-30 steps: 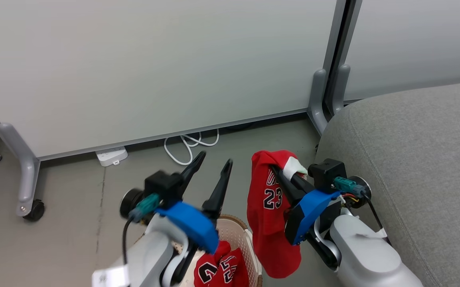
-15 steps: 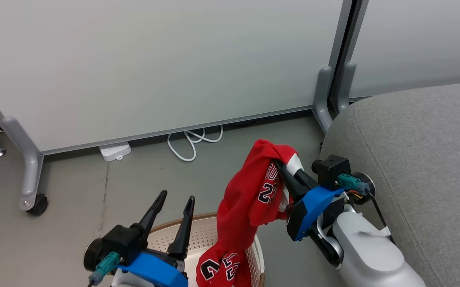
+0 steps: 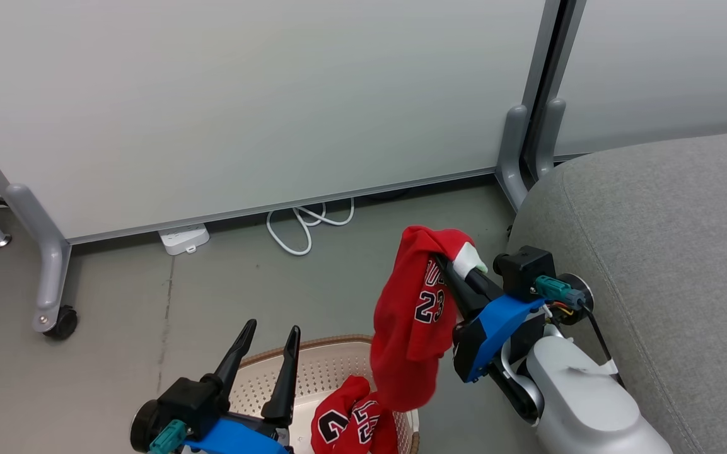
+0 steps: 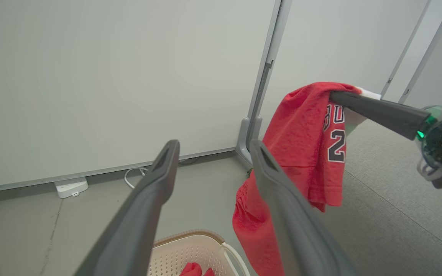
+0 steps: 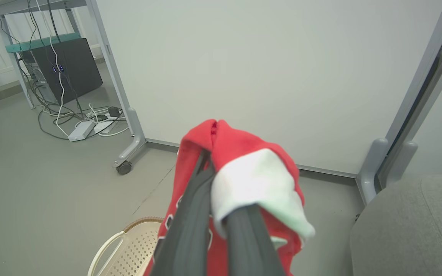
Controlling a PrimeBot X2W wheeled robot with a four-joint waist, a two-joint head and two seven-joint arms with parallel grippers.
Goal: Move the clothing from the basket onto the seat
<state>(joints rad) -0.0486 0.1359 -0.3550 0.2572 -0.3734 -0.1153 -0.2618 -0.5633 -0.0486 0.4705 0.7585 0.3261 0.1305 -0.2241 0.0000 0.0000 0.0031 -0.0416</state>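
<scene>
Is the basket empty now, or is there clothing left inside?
Not empty. A crumpled red jersey lies in the basket, while the right gripper, shut, holds a second red garment up.

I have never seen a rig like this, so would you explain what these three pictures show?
It is a two-armed wheeled robot. One picture comes from its head; the other two come from cameras on each wrist, looking along the fingers. On the floor stands a cream basket with red clothing in it, near a grey seat. The right gripper is shut on a red garment numbered 23, hanging free. The left gripper is open and empty above the basket.
</scene>
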